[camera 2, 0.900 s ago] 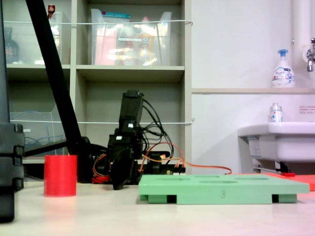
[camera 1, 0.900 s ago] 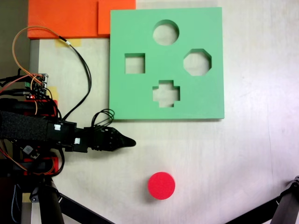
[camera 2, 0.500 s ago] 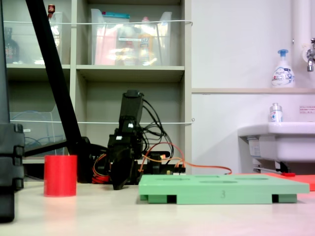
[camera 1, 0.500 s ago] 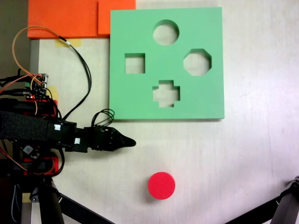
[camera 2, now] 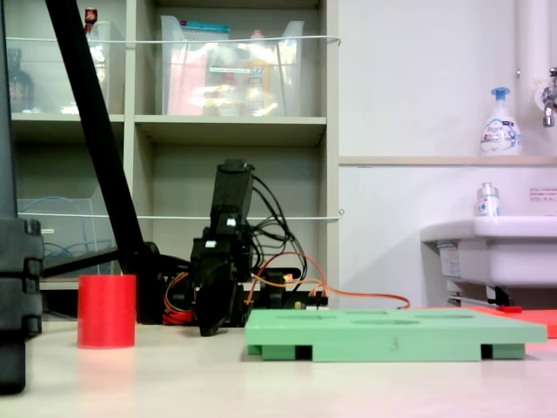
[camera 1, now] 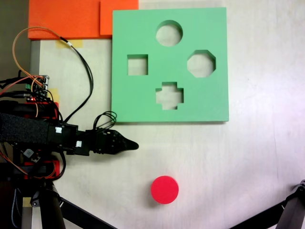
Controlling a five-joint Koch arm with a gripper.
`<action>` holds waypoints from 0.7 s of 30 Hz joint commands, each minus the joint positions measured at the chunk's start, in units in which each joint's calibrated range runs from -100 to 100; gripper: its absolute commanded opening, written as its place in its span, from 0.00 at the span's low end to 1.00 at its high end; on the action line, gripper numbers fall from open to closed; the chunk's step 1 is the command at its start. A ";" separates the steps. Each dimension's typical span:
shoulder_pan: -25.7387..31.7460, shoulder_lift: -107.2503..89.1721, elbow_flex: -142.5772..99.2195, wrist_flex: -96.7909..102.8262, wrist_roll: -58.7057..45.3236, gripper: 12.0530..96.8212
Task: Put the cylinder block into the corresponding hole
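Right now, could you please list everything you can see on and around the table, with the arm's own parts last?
Red foam cylinder block: one, bright red, standing on the table below the board in the top-down fixed view, apart from the gripper.
Green foam board: one, flat on the table, four cut-outs.
Circular hole: one, top of the board, empty.
Octagonal hole: one, right side.
Square hole: one, left side.
Cross-shaped hole: one, bottom.
Orange foam sheets: two overlapping, top left corner.
Soap dispenser: one, white and blue, above the sink.
Shelves: beige, holding clear bins.
Gripper: one, black, left of the cylinder block, tip low, holding nothing.
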 commanded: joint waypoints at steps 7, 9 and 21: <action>-0.88 -0.41 -1.47 19.25 24.32 0.45; -1.56 -0.41 -1.47 30.23 31.26 0.43; -3.03 -0.41 -1.47 45.92 48.30 0.45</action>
